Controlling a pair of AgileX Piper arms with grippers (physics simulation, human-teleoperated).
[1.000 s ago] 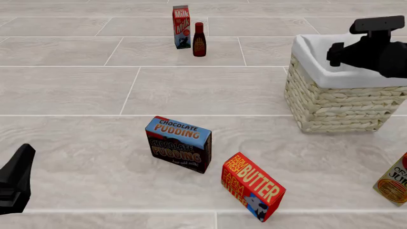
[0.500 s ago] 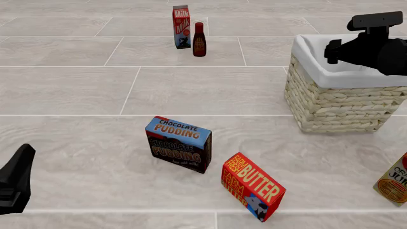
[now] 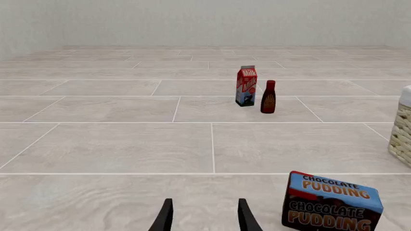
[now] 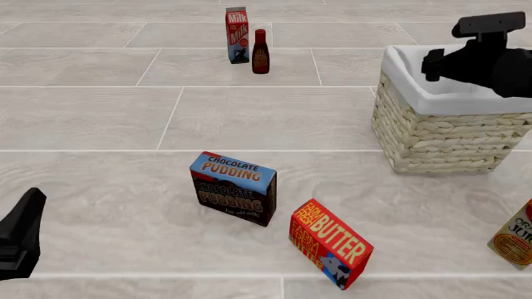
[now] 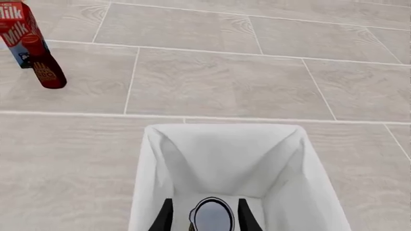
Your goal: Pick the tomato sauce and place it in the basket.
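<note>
Jaws astride tomato sauce (image 5: 211, 215) — over basket (image 5: 151, 168)

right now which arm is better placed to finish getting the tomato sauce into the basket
Right. The right gripper is above the basket, with the tomato sauce between its fingers over the white lining. The left gripper is empty, low over the floor near the chocolate pudding box, far from the basket.

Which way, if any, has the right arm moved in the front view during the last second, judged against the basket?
Yes. The right arm has risen slightly and edged towards the left, judged against the basket, which has stayed put.
</note>
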